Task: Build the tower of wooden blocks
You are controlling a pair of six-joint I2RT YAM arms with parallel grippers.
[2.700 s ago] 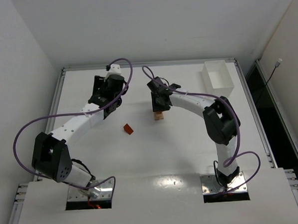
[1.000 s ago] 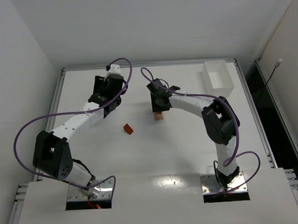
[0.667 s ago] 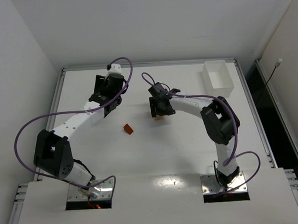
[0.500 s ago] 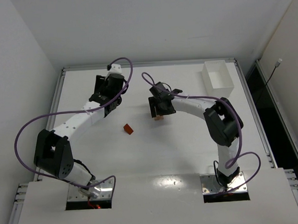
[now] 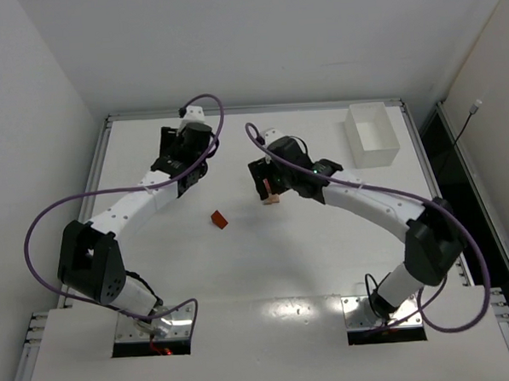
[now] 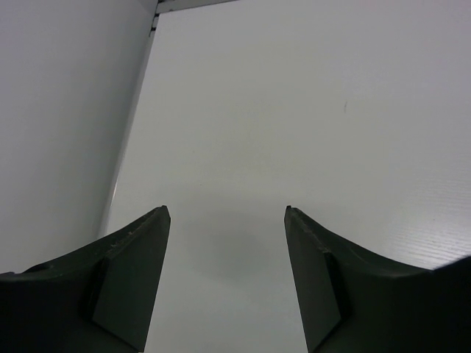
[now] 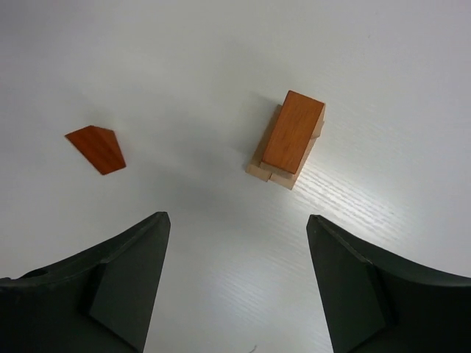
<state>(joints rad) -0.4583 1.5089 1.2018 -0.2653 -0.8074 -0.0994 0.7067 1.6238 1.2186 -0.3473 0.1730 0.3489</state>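
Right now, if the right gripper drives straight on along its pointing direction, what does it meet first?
Probably bare table. The open right gripper aims at the gap between the wood block tower and the loose reddish wedge, so it would touch neither. Depth is hard to judge from the wrist view.

Robotics lab: white-walled table [image 5: 267, 258] w/ bolted arms [image 5: 127, 210].

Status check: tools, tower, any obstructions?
Left tool open, empty. Right tool open, empty, clear of wood block tower. One reddish wedge loose, apart from tower. Nothing in the way.
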